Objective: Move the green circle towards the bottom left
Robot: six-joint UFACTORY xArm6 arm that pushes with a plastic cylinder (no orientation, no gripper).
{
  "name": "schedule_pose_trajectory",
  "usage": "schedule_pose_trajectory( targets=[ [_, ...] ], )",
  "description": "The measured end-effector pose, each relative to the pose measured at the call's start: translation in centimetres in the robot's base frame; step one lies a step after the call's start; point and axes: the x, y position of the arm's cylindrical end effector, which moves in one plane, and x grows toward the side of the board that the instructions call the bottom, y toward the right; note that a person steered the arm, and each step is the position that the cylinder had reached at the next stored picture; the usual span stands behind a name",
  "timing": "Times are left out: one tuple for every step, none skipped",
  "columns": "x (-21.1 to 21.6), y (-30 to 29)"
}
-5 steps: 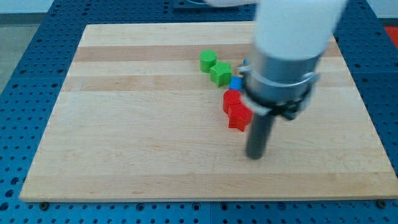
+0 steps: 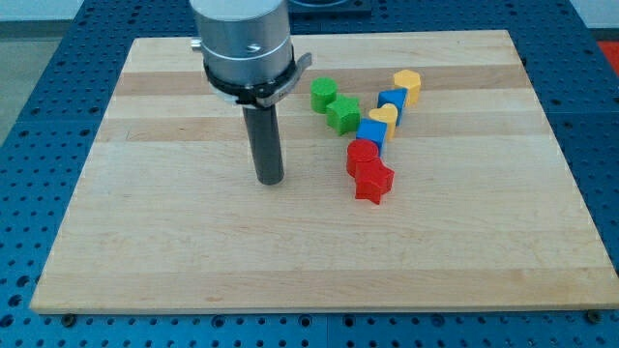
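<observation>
The green circle (image 2: 323, 94) sits near the view's top centre of the wooden board (image 2: 145, 242), touching a green star block (image 2: 342, 115) at its lower right. My tip (image 2: 269, 180) rests on the board to the lower left of the green circle, well apart from it and from every other block.
To the right of the green blocks lies a cluster: a yellow hexagon (image 2: 407, 84), a blue block (image 2: 391, 101), a yellow heart (image 2: 384, 118), a blue block (image 2: 371, 133), a red circle (image 2: 363, 155) and a red star (image 2: 373, 181).
My tip has moved far to the view's left and a little up, from right of the red star to the left of the blocks. The blocks have not moved.
</observation>
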Motion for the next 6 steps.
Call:
schedule_pose_trajectory(
  targets=[
    [-0.9, 0.1],
    [-4.5, 2.1],
    [-6.0, 4.8],
    [-5.9, 4.9],
    [-5.6, 7.4],
    [-5.6, 8.4]
  ],
)
